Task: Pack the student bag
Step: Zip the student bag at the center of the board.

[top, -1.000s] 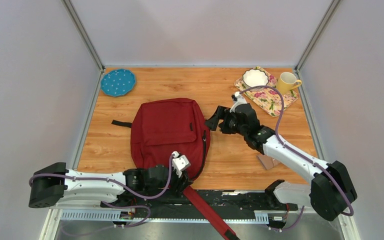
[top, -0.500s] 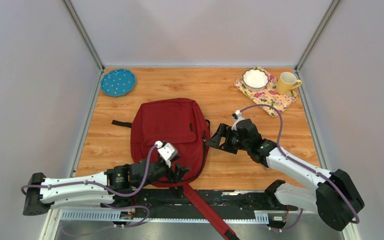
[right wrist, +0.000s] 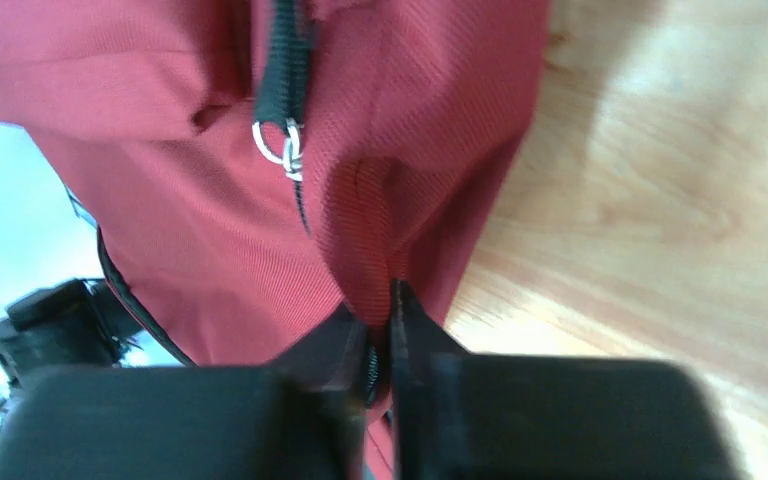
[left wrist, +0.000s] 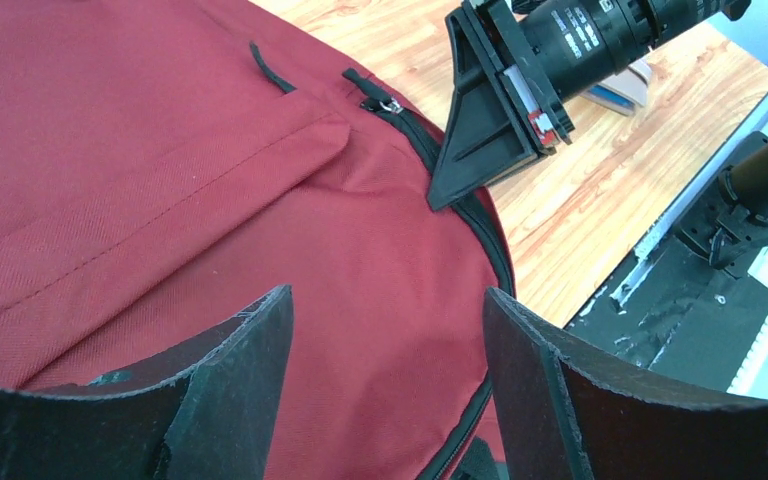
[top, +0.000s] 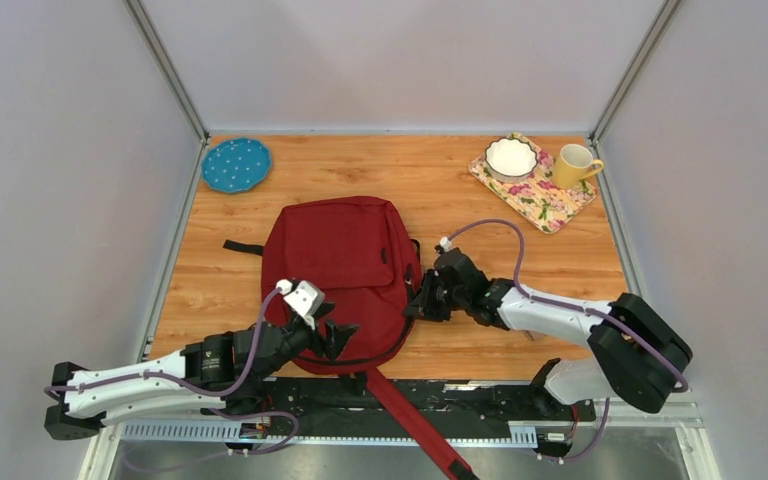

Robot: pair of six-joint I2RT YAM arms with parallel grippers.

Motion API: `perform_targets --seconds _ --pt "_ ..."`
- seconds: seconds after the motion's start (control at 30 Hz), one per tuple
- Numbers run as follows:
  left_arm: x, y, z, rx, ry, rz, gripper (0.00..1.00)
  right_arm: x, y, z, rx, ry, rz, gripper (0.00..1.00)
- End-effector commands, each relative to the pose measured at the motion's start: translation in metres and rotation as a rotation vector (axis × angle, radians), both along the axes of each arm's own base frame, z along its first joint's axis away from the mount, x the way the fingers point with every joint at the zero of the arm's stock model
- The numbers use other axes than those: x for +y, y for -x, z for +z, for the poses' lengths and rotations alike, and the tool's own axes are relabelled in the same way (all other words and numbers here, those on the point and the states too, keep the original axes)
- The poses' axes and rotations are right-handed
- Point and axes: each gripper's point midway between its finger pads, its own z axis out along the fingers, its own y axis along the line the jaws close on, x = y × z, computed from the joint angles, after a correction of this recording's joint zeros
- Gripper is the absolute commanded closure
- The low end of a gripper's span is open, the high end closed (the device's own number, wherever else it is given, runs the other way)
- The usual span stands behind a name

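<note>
Right gripper pinches a thin fold of the student bag, which may slip out; left gripper hangs spread.

Left hand spread above student bag, right hand touching

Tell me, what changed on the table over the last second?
The right gripper swung back toward the bases and pinched a fold at the right edge of the student bag. The left gripper moved forward over the bag's near end, jaws open. The bag, blue plate, bowl and mug stayed put.
</note>
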Motion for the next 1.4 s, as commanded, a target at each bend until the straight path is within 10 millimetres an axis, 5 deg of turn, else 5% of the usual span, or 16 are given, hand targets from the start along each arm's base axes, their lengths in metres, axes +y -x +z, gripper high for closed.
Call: perform_targets --seconds 0.0,0.27,0.33,0.37,0.43,0.5,0.57,0.6,0.63,0.93,1.1,1.2,1.23,1.27,1.33,1.37 --pt "0.008 -0.002 0.015 0.009 0.039 0.037 0.23 0.04 -0.036 0.058 -0.122 -0.14 0.002 1.0" --pt "0.01 0.002 0.044 0.0 0.073 0.009 0.23 0.062 -0.115 0.214 -0.409 -0.267 -0.024 1.0" --pt "0.009 0.005 0.055 -0.012 0.091 -0.012 0.23 0.063 -0.135 0.23 -0.444 -0.268 -0.037 1.0" --pt "0.008 0.006 0.059 -0.018 0.1 -0.02 0.23 0.06 -0.152 0.268 -0.507 -0.304 -0.06 1.0" --pt "0.004 0.009 0.072 -0.038 0.131 -0.052 0.23 0.065 -0.171 0.272 -0.493 -0.286 -0.044 1.0" --pt "-0.002 0.013 0.085 -0.069 0.163 -0.094 0.23 0.069 -0.186 0.313 -0.541 -0.347 -0.023 1.0" --pt "-0.009 0.018 0.096 -0.088 0.18 -0.142 0.23 0.076 -0.205 0.309 -0.52 -0.336 -0.013 1.0" --pt "-0.013 0.018 0.097 -0.098 0.164 -0.154 0.22 0.078 -0.207 0.352 -0.585 -0.391 -0.002 1.0" --pt "-0.015 0.019 0.104 -0.103 0.165 -0.165 0.23 0.08 -0.209 0.357 -0.575 -0.389 0.008 1.0" --pt "-0.04 0.018 0.098 -0.1 0.107 -0.2 0.22 0.087 -0.228 0.44 -0.653 -0.544 0.032 1.0" --pt "-0.058 0.016 0.107 -0.147 0.141 -0.218 0.22 0.1 -0.193 0.442 -0.62 -0.599 0.168 1.0" --pt "-0.062 0.01 0.101 -0.151 0.101 -0.197 0.22 0.108 -0.174 0.377 -0.534 -0.503 0.221 1.0" --pt "-0.063 0.01 0.1 -0.146 0.092 -0.195 0.22 0.097 -0.149 0.389 -0.579 -0.509 0.226 1.0" --pt "-0.062 0.009 0.094 -0.128 0.073 -0.188 0.22 0.092 -0.151 0.318 -0.478 -0.408 0.18 1.0" --pt "-0.057 0.008 0.09 -0.118 0.074 -0.168 0.22 0.068 -0.127 0.315 -0.539 -0.407 0.158 1.0" --pt "-0.055 0.008 0.089 -0.108 0.085 -0.162 0.22 0.055 -0.122 0.252 -0.45 -0.32 0.113 1.0"
